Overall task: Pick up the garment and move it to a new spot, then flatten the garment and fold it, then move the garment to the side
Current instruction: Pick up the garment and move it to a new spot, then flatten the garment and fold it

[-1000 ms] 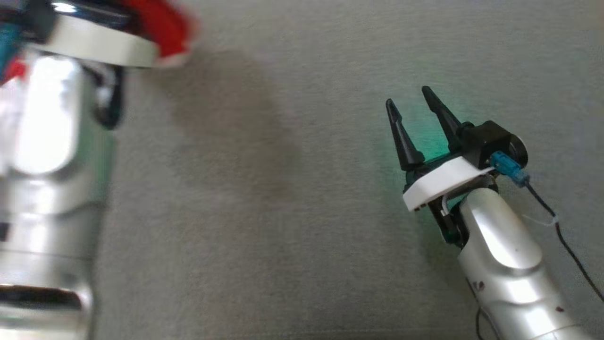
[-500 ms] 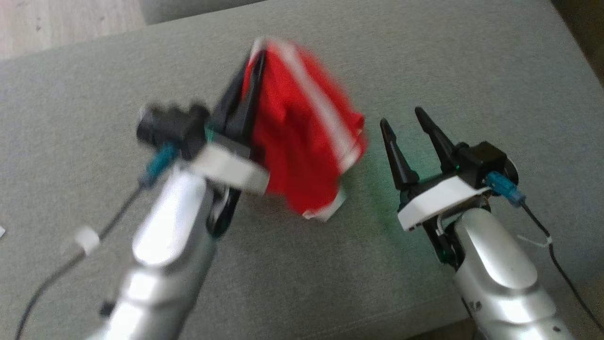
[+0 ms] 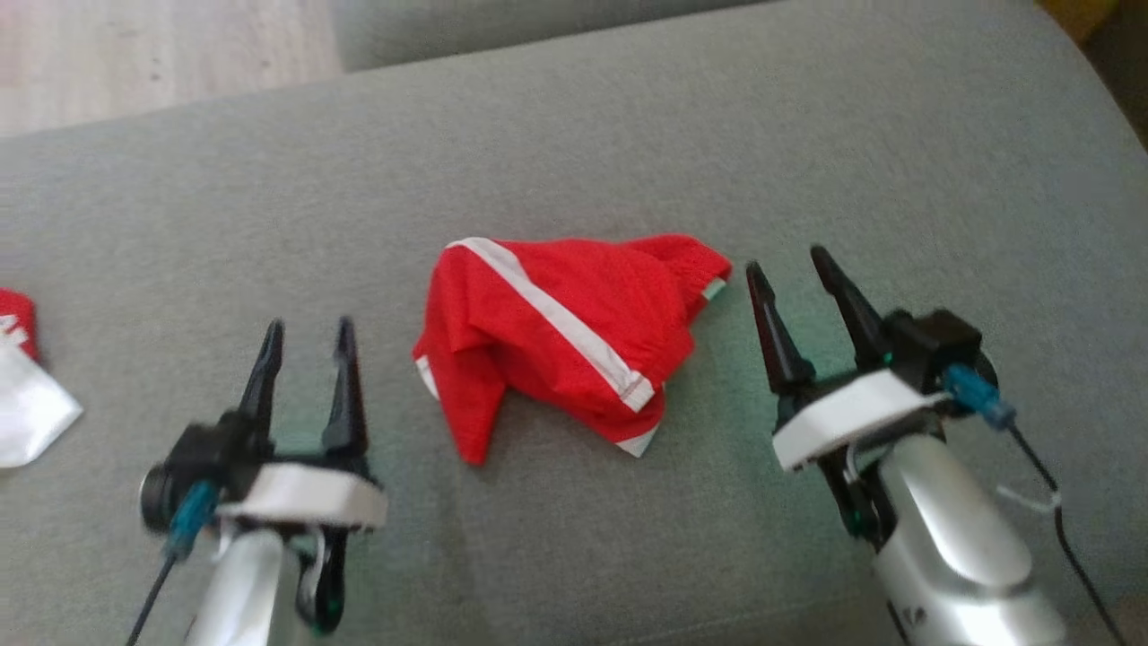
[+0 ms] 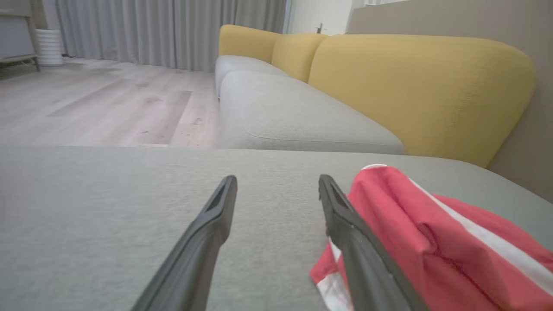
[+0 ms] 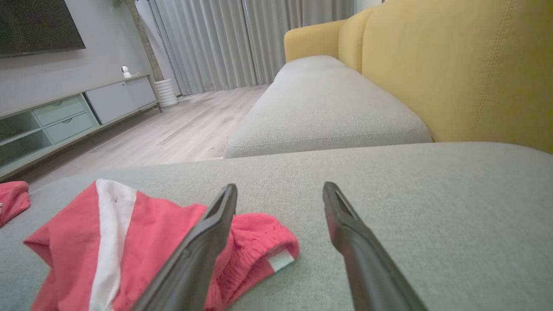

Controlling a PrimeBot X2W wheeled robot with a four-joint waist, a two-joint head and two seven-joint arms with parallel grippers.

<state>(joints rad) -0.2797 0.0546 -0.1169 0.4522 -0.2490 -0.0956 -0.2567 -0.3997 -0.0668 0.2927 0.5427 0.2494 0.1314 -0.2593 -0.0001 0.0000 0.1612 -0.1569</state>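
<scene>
The garment [image 3: 565, 336] is a pair of red shorts with a white side stripe, lying crumpled in the middle of the grey cushion [image 3: 574, 152]. My left gripper [image 3: 307, 339] hovers open to its left, apart from it, with nothing between the fingers. My right gripper [image 3: 789, 267] stands open just right of the waistband, also empty. In the left wrist view the garment [image 4: 440, 242] lies right of my left gripper [image 4: 276, 183]. In the right wrist view the garment [image 5: 129, 242] lies left of my right gripper [image 5: 278, 192], partly behind the left finger.
Another red and white cloth [image 3: 22, 372] lies at the cushion's left edge. Wooden floor [image 3: 152, 54] shows beyond the far edge. A yellow sofa back [image 4: 414, 86] and further grey seat cushions [image 5: 324, 108] stretch ahead, with a low cabinet [image 5: 65, 116] across the room.
My left gripper, shut on the hanging garment half a second ago, has let go and drawn back to the left. The garment now lies on the cushion. The head camera has shifted.
</scene>
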